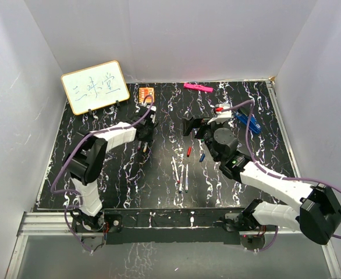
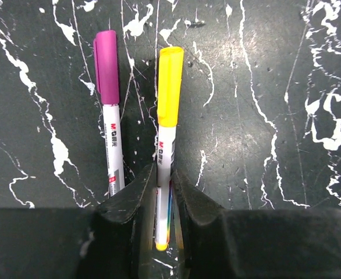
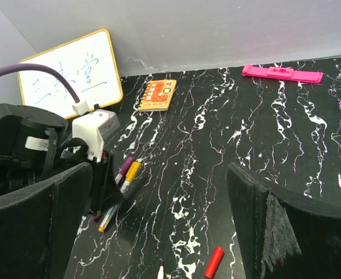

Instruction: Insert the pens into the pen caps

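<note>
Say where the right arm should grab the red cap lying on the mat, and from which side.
Grip the red cap mid-body, coming straight down. It lies flat on its side on the table, so only its long flanks are free. Turn the open right gripper so the jaws close across its width, not end to end. Nothing touches it.

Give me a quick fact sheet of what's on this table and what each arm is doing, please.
capped pens: yellow-capped pen and purple-capped pen, lying side by side
left gripper: fingers flanking the yellow-capped pen's barrel
right gripper: wide open, empty
loose caps: red cap, blue cap
uncapped pens: lying together mid-table
</note>
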`<state>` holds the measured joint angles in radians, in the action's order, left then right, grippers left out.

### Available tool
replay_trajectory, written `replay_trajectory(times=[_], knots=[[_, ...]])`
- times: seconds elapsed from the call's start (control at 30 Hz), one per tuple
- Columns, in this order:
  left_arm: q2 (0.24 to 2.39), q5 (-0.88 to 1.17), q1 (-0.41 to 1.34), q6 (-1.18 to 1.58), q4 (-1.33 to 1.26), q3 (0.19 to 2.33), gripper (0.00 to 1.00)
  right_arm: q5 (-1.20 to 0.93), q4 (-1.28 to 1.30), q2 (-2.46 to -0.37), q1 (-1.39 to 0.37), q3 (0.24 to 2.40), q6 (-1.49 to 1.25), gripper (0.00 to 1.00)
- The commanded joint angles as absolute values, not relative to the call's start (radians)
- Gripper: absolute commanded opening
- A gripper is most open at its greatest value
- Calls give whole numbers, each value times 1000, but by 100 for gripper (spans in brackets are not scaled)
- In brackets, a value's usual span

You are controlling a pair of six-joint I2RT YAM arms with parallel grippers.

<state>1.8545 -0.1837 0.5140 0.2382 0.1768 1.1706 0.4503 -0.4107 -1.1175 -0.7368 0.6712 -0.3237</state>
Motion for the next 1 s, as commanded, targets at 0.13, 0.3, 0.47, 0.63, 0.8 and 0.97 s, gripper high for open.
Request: replay_trajectory(times=[0.13, 0.3, 0.47, 0.63, 0.8, 0.97], knots=[[1912, -191, 502, 240, 213, 1222, 22, 443, -432, -1123, -732, 662, -342, 98], [1925, -182, 500, 247, 206, 1242, 28, 446, -432, -1125, -732, 652, -347, 98], [1899, -196, 500, 240, 217, 1264, 33, 451, -439, -1122, -733, 650, -351, 98], [1829, -191, 500, 233, 220, 1285, 35, 470, -447, -1130, -733, 648, -381, 98], [1741, -165, 502, 233, 219, 1279, 38, 556, -442, -1130, -730, 638, -448, 98], [1650, -140, 505, 241, 222, 1230, 39, 588, -444, -1110, -729, 626, -427, 98]])
